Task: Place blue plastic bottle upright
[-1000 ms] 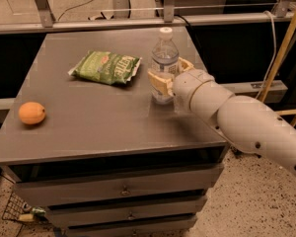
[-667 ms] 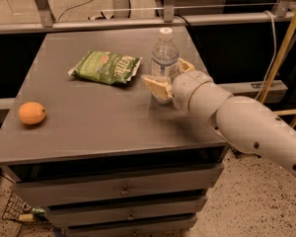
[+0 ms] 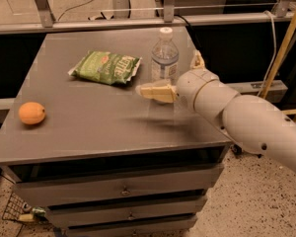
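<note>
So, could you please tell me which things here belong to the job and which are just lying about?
Job: blue plastic bottle, upright on the table; tool, open, at its base.
Lying about: green snack bag; orange.

One blue plastic bottle point(image 3: 165, 53), one green snack bag point(image 3: 107, 68), one orange point(image 3: 31, 113) — one gripper point(image 3: 168, 74), frame centre.

A grey cabinet point(image 3: 89, 127) with three drawers, each fitted with a small knob, was set on a pale speckled floor point(image 3: 246, 206). A silvery rail point(image 3: 89, 24) carried on metal uprights was seen running behind it, with dark panels below. A yellow pole point(image 3: 282, 48) was seen tilted at the right, and a wire basket point(image 3: 12, 209) was placed at the lower left. The gripper point(image 3: 170, 75) was held above the cabinet's right middle part.
</note>
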You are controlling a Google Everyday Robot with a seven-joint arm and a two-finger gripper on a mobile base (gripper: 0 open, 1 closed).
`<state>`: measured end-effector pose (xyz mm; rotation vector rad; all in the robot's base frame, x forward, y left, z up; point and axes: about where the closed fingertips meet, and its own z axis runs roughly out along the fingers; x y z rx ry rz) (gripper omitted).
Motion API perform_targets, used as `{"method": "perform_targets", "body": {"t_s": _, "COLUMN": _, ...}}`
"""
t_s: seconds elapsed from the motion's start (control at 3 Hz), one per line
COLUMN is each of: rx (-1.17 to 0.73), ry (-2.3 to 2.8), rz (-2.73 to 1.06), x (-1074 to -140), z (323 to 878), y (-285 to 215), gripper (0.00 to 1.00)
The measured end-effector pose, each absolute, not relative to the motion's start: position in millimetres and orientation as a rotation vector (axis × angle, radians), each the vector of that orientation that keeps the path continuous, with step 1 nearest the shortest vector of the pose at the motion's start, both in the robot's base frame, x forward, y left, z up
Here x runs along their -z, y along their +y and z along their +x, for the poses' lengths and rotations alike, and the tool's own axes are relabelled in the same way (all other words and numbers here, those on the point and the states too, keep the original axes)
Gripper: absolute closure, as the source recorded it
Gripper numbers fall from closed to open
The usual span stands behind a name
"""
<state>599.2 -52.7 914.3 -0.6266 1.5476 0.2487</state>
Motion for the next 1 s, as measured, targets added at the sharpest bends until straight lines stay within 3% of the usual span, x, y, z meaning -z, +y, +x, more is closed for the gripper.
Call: {"method": "perform_targets", "body": {"t_s": 1.0, "rx": -0.093, "ry": 1.681, "rz": -0.488, "x": -913.2, "z": 556.5, "y": -170.6, "gripper": 0.00}}
